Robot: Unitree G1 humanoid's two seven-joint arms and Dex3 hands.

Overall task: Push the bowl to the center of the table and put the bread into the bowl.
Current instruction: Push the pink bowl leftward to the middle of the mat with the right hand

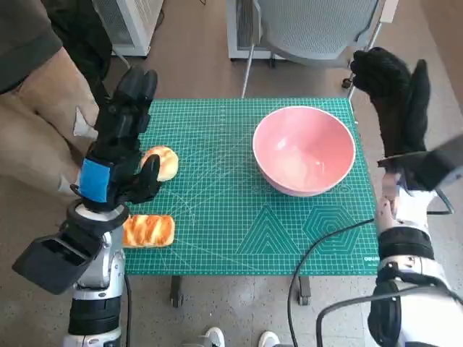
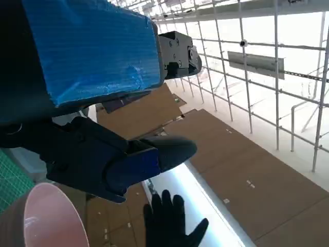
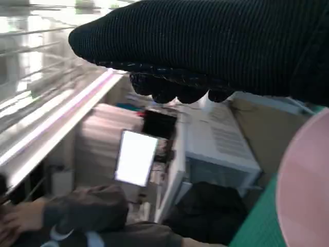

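Pink bowl [image 1: 304, 150]: upright on the green cutting mat [image 1: 239, 217], in the mat's far right part, off its middle; nothing inside it; its rim also shows in the left wrist view [image 2: 51, 216] and the right wrist view [image 3: 308, 180].

Round bread roll [image 1: 163, 162]: on the mat's left side, partly hidden behind the left hand; the hand is well above it, not touching it.

Oblong glazed bread [image 1: 149, 230]: at the mat's near left edge, just beside the left wrist; apart from the roll; well apart from the bowl.

Left hand [image 1: 119, 148]: black, blue tape on its back; raised over the mat's left edge, fingers [image 1: 136, 90] stretched out and spread, thumb out toward the roll; holds nothing; the left wrist view [image 2: 92, 103] shows the taped back and fingers parted.

Right hand [image 1: 394, 87]: black knitted glove, held beyond the mat's far right corner, raised well above the bowl and clear of it; fingers apart and pointing up, nothing held; seen too in the left wrist view [image 2: 172, 221] with fingers spread.

Surroundings: a person [image 1: 36, 94] at the left; a grey mesh chair [image 1: 311, 29] beyond the table; a black cable [image 1: 311, 253] across the mat's near right edge.
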